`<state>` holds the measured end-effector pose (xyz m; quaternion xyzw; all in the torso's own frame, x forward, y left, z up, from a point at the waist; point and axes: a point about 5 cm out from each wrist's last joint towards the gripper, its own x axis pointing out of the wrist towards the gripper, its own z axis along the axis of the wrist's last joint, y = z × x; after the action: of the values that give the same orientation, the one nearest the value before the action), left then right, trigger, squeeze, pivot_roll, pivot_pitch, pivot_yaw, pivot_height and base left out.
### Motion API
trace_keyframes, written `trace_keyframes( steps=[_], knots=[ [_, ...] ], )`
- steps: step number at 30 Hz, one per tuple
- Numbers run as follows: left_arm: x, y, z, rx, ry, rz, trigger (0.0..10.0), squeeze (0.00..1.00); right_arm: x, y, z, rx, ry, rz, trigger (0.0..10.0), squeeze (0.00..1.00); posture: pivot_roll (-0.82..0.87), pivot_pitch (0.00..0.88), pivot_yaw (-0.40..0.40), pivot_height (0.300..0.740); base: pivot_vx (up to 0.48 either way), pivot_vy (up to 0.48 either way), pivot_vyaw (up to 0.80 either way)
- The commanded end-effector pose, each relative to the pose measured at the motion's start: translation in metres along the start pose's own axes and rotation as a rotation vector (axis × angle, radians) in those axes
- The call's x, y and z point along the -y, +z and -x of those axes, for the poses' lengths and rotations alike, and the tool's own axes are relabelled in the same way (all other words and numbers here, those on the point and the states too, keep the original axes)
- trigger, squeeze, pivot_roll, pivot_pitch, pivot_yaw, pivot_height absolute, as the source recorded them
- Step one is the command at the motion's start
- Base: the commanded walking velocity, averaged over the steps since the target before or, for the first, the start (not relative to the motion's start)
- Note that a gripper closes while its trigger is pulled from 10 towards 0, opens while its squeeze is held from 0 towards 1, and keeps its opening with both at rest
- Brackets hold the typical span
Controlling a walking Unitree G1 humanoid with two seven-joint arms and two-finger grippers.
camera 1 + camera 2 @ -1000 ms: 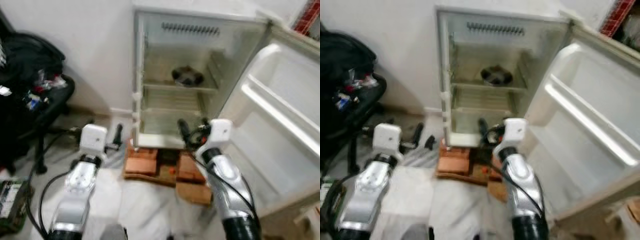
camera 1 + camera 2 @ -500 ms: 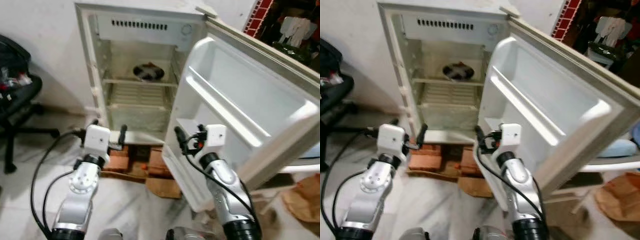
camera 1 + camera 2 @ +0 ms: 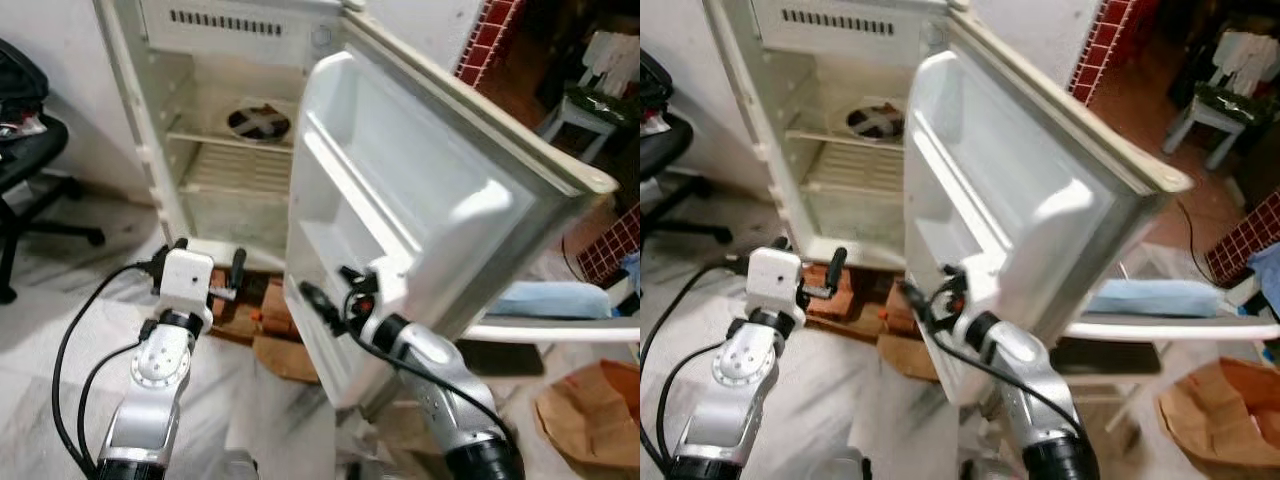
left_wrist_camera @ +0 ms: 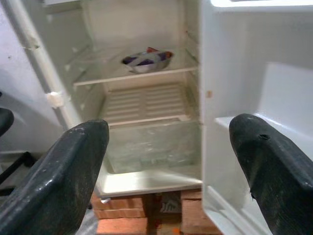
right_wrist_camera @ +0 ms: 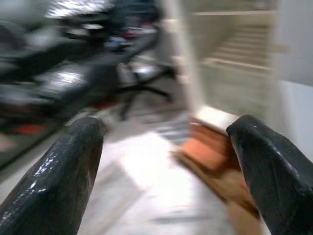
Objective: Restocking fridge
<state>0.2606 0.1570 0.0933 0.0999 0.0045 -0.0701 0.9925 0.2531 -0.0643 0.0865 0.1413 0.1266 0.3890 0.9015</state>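
Two grippers: left gripper (image 3: 205, 283) and right gripper (image 3: 328, 296), fingers spread, both empty.
Fridge (image 3: 190, 130): open, one bowl (image 3: 258, 122) on its shelf.
Door (image 3: 420, 190): still standing open.
Change: view has turned right.
Meaning: nothing fetched yet.

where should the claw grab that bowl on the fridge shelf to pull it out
Grip the bowl by its near rim, coming in level from the open front of the fridge, one finger inside and one outside. It is wide and shallow, so spanning it looks doubtful, and the space above it looks low. The left claw already faces it, open; the door crowds the right side.
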Motion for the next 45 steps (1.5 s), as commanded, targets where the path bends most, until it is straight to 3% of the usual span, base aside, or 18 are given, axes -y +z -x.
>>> trace_keyframes(
  steps=[1,5,11,17,26,34,45],
  knots=[
    [0.008,0.002,-0.001,0.007,-0.028,0.003,10.0,0.00,0.017,-0.018,0.024,-0.083,-0.063,-0.050,10.0,0.00,0.04,0.055,-0.059,0.740,0.000,-0.480,0.00],
    [0.008,0.002,-0.001,0.008,-0.030,-0.001,10.0,0.00,0.014,-0.020,0.037,-0.157,0.074,-0.058,10.0,0.00,0.04,0.055,-0.059,0.740,0.000,-0.371,0.00],
    [0.007,0.002,0.000,0.005,-0.028,0.004,10.0,0.00,0.019,-0.021,0.052,-0.239,0.157,-0.031,10.0,0.00,0.05,0.063,-0.059,0.740,0.000,-0.166,0.00],
    [0.005,0.000,0.002,-0.022,-0.008,0.034,10.0,0.00,0.031,-0.018,0.058,-0.264,0.145,-0.010,10.0,0.00,0.05,0.068,-0.057,0.740,0.000,0.000,0.00],
    [0.005,-0.002,0.004,-0.048,-0.011,0.053,10.0,0.00,0.040,-0.018,0.060,-0.281,0.097,0.033,10.0,0.00,0.05,0.073,-0.057,0.740,0.000,0.480,0.00],
    [0.004,-0.001,0.004,-0.041,-0.005,0.045,10.0,0.00,0.057,-0.012,0.056,-0.225,-0.055,0.080,10.0,0.00,0.06,0.073,-0.056,0.740,0.000,0.428,0.00],
    [-0.003,-0.003,0.011,-0.056,0.023,0.045,10.0,0.00,0.065,-0.019,0.062,-0.252,-0.102,0.076,10.0,0.00,0.06,0.069,-0.049,0.740,0.000,0.000,0.00]
  ],
)
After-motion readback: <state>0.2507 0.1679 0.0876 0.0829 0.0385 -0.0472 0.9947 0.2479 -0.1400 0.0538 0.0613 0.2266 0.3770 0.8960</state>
